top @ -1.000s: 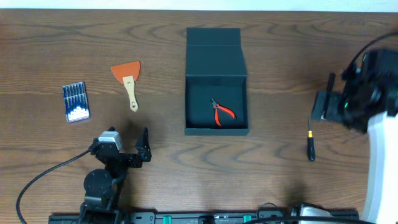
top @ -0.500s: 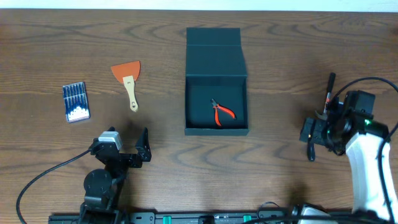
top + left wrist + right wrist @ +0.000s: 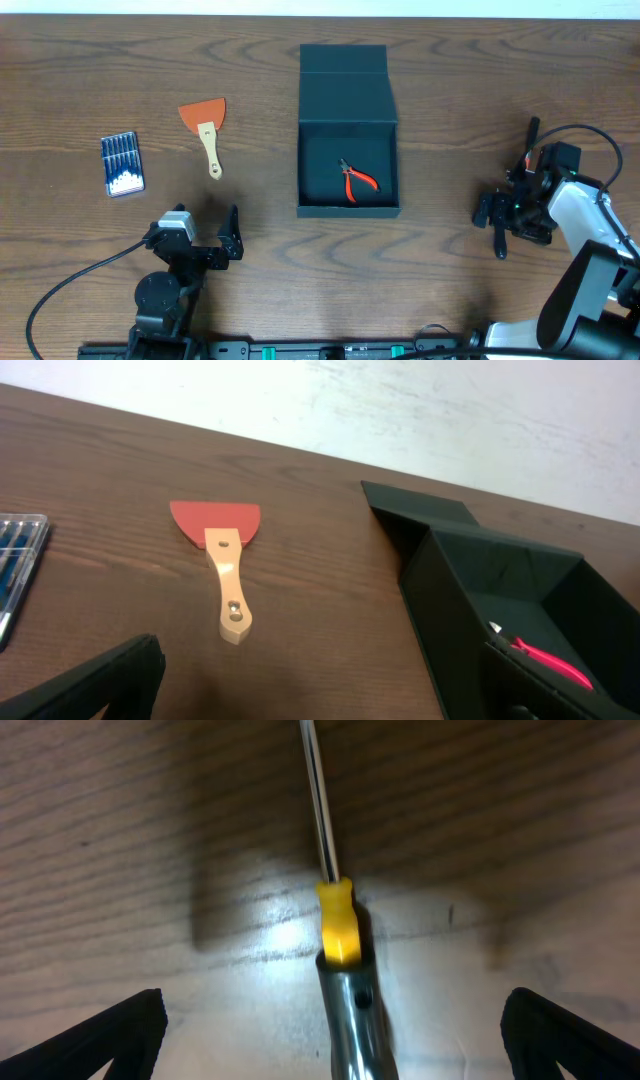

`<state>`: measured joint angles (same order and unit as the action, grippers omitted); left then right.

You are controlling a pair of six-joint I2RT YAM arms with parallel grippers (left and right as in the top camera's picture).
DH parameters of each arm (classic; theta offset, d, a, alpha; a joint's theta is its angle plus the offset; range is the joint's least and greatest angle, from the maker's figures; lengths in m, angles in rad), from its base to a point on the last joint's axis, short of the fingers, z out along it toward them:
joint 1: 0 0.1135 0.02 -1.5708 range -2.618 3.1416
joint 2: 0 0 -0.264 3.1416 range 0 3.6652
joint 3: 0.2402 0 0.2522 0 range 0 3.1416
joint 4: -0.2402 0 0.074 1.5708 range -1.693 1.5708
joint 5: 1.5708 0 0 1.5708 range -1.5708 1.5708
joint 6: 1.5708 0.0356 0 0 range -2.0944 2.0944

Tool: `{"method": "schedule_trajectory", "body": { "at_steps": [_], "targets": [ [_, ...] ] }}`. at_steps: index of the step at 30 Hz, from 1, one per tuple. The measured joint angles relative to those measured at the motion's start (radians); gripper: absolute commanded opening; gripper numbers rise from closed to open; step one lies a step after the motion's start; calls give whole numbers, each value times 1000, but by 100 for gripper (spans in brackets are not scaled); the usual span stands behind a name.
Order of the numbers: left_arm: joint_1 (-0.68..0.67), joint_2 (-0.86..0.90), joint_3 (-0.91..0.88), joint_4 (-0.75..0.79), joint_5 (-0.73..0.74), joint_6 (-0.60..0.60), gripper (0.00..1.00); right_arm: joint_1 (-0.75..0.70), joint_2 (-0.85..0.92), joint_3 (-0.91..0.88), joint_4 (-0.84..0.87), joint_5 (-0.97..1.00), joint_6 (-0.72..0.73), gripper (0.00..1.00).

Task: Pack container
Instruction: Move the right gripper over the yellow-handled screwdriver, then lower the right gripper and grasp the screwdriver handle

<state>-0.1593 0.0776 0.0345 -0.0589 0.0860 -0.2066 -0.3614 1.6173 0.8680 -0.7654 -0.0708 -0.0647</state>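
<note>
Directly over screwdriver (image 3: 338, 935), right hand (image 3: 335, 1038) wide open, empty.

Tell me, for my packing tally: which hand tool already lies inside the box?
The red-handled pliers, inside the container; the scraper and screwdriver lie outside on the table.

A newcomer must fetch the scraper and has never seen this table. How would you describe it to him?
Start at the open dark container mid-table. Toward the left arm's side, between it and the blue bit case, lies the scraper. It alone has an orange fan-shaped blade on a pale wooden handle.
</note>
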Motion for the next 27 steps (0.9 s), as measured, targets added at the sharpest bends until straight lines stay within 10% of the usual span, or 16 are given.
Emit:
{"method": "schedule_trajectory", "body": {
  "at_steps": [19,27],
  "targets": [
    [0,0,0,0,0,0,99,0,65,2,19,88,-6,92],
    [0,0,0,0,0,0,99,0,69,7,22,90,-6,69]
  ]
}}
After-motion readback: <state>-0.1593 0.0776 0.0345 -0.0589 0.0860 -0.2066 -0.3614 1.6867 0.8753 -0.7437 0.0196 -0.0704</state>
